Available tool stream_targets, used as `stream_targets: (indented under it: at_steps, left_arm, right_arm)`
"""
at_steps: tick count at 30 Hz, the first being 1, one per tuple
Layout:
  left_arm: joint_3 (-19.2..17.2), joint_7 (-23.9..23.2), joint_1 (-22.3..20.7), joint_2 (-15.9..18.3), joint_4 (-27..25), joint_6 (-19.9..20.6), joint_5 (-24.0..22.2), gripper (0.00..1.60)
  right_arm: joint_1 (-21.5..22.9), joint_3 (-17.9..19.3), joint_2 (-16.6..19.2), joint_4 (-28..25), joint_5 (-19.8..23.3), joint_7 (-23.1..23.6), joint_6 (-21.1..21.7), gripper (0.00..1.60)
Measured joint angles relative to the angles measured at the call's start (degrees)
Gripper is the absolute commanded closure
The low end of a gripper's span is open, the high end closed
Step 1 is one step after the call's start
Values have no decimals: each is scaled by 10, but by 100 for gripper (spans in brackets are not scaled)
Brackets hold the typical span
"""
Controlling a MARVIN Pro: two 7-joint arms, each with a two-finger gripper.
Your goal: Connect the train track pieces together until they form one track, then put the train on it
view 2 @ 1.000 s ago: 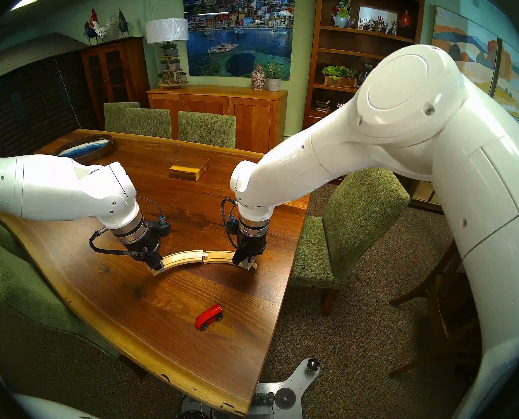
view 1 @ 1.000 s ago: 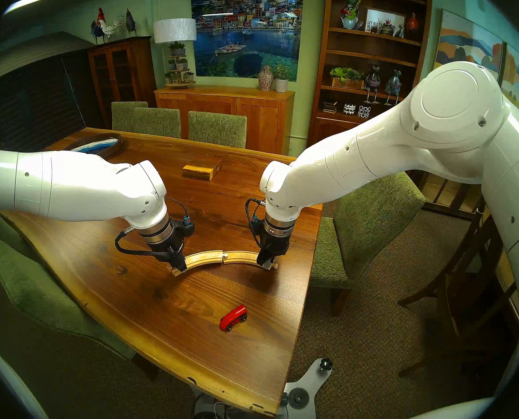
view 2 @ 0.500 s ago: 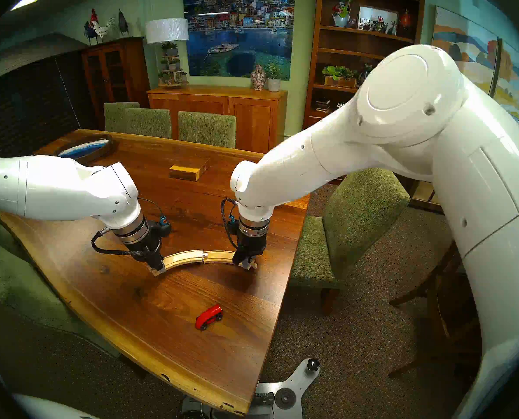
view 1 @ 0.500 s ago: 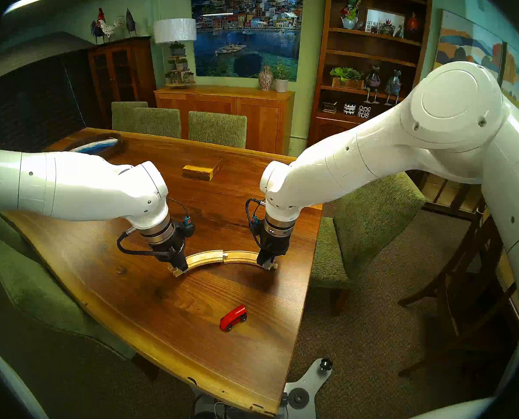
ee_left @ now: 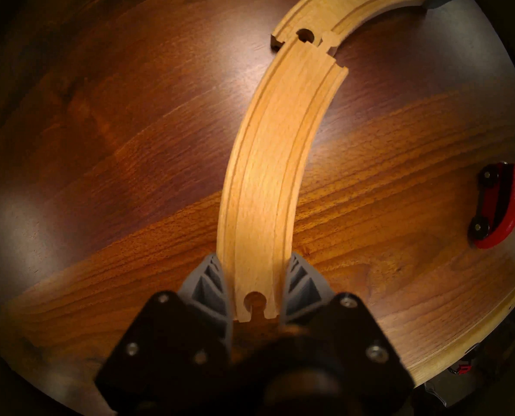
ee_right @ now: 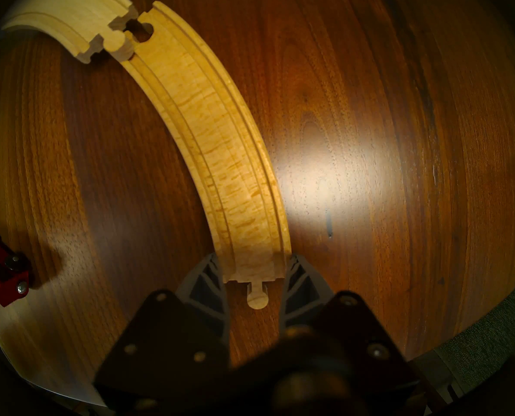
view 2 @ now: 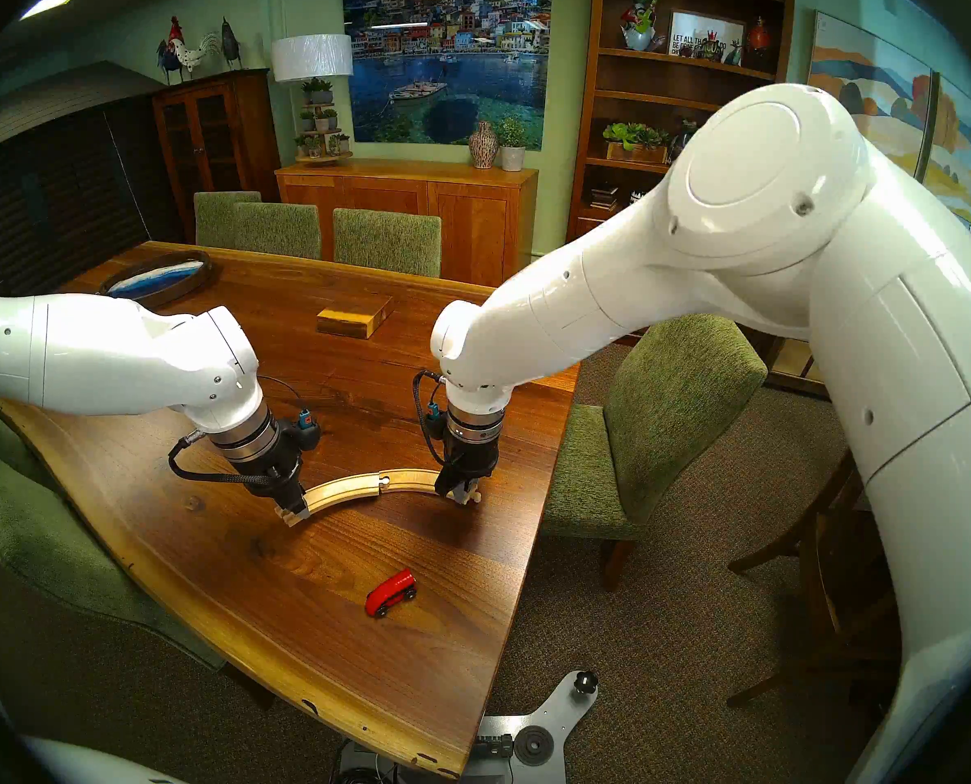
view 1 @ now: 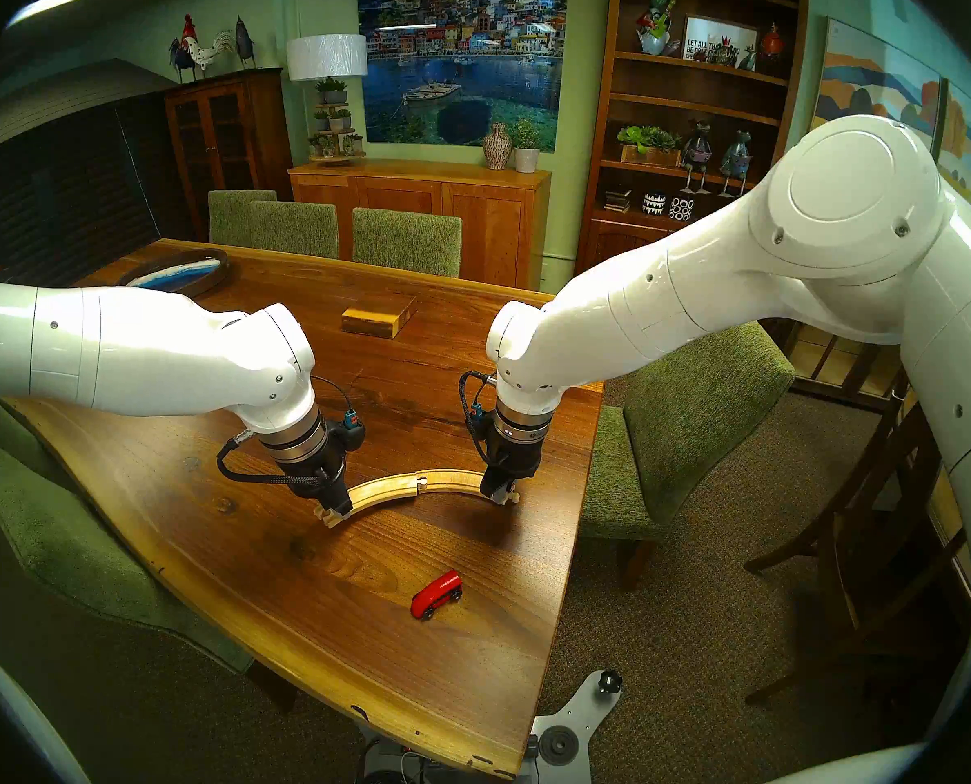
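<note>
Two curved pale wooden track pieces lie on the table and meet end to end. My left gripper [view 1: 333, 511] [ee_left: 254, 274] is shut on the socket end of the left track piece [view 1: 384, 490] [ee_left: 265, 181]. My right gripper [view 1: 503, 497] [ee_right: 254, 271] is shut on the peg end of the right track piece [view 1: 452, 479] [ee_right: 220, 136]. At the meeting point the left piece's peg sits beside the right piece's socket, toward the curve's inner side, not in it. The red train [view 1: 437, 594] [view 2: 391, 593] stands alone near the table's front right edge.
A rectangular wooden block [view 1: 378, 319] lies farther back on the table. A round dark tray [view 1: 183, 271] with blue inside sits at the far left. Green chairs [view 1: 692, 421] stand around the table, whose right edge is close to my right gripper.
My left gripper has shifted slightly toward me with the left piece, whose far end slid toward the curve's inner side. The right arm and the train have not moved.
</note>
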Motion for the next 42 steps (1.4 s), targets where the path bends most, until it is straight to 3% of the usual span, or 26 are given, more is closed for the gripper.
stream_targets:
  at_steps: [25,42]
  left_arm:
    - [-17,23,-6,32,-2,4,-40,160]
    - [-18,51,2,27,7,1,-52,160]
  right_arm:
    - [0,0,0,0,0,0,0,160]
    - [0,0,0,0,0,0,0,160]
